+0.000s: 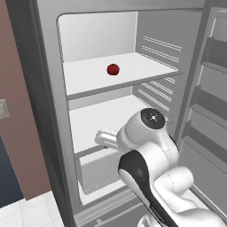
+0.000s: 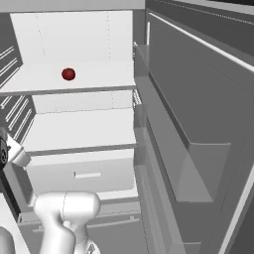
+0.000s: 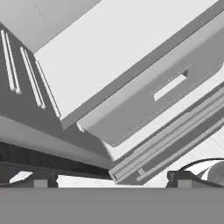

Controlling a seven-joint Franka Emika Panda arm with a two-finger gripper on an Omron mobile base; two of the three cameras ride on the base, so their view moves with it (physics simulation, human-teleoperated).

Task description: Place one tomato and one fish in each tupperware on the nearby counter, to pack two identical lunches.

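Hand [image 3: 109,183] wide open, holding nothing; two small dark blocky fingertips [image 3: 40,180] poke up at the bottom edge of hand view, at about 7 and 5 o'clock, far apart. Between and beyond them: lower part of an open fridge, view rolled so everything runs diagonally.

Tomato [image 1: 113,69] sits on the upper shelf [image 1: 146,73] inside the fridge, at roughly 12 o'clock in left base view and 10 o'clock in right base view [image 2: 68,74]. Small, glossy, deep red, round ball, so no long axis or heading to tell. Alone on the shelf, well apart from the arm.

Upper shelf flat, smooth, white, with a thin grey front lip. Second shelf [image 2: 84,130] below it, same flat white slab. Under that a boxy pale grey drawer [image 2: 84,174] with a slot-like rectangular handle recess, also seen in hand view [image 3: 166,89]. Fridge side walls grey with raised horizontal ribs. Open door [image 2: 198,129] at 3 o'clock in right base view, grey, smooth, with deep angular bins.

Arm [image 1: 150,173] glossy white, rounded, dark joint band, at 5 o'clock in left base view.
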